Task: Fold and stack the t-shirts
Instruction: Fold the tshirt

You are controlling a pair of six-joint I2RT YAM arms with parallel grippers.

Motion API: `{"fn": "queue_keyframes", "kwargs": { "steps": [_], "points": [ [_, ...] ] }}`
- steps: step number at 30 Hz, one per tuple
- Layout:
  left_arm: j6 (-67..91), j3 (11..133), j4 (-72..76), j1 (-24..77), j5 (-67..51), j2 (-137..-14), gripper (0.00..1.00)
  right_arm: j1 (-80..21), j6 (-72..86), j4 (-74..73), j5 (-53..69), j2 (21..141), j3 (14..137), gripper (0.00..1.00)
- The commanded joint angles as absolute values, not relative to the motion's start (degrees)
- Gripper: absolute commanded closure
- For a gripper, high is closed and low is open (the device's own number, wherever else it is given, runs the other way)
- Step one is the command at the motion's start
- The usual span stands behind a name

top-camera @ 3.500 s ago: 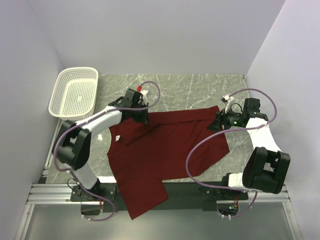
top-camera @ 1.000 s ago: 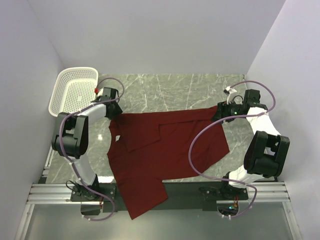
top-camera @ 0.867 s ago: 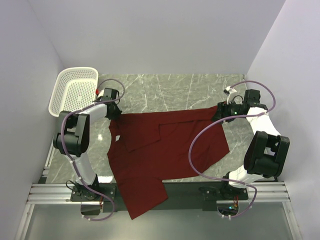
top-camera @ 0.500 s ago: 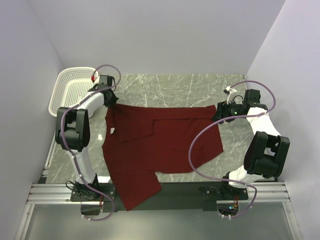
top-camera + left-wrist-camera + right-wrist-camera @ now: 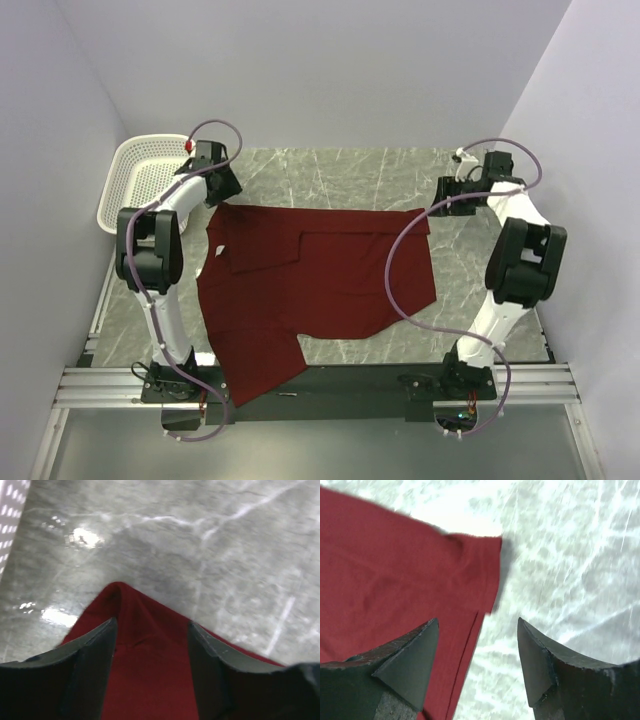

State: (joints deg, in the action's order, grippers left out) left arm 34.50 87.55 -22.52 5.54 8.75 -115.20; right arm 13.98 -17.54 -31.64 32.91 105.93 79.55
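Note:
The maroon t-shirt (image 5: 310, 270) lies spread out on the marble table (image 5: 340, 175), its lower left part hanging over the near edge. My left gripper (image 5: 225, 192) hovers at the shirt's far left corner. In the left wrist view its jaws are open, and the corner of the t-shirt (image 5: 145, 645) lies flat on the table between the fingers (image 5: 85, 670). My right gripper (image 5: 443, 200) is at the far right corner, also open. There the corner of the t-shirt (image 5: 395, 570) lies under the left finger (image 5: 405, 665), with bare marble under the other.
A white perforated basket (image 5: 145, 180) stands at the far left, just beside my left arm. White walls close the table on three sides. The metal rail (image 5: 320, 385) holding the arm bases runs along the near edge.
My left gripper dragged the shirt's far left corner away and to the left, then opened and let it go. The shirt now lies flatter and further back. My right gripper moved slightly further back.

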Motion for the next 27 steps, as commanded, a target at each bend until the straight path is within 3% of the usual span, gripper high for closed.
{"fn": "queue_keyframes", "kwargs": {
  "steps": [1, 5, 13, 27],
  "points": [
    [32.70, 87.89, -19.08, 5.45, 2.39, -107.85, 0.35, 12.13, -12.84, -32.78, 30.68, 110.91, 85.86, 0.30],
    [31.38, 83.68, -15.74, 5.45, -3.94, -99.44, 0.33, 12.13, -12.21, -36.99, 31.11, 114.96, 88.86, 0.37],
    [30.32, 73.57, -15.02, 5.54, -10.01, -85.88, 0.33, 12.04, -16.70, -34.80, 28.56, 109.33, 74.36, 0.38],
    [29.88, 58.20, -19.86, 5.45, -11.69, -63.64, 0.31, 8.79, -16.09, -36.39, 30.50, 108.81, 68.21, 0.49]
  ]
}}
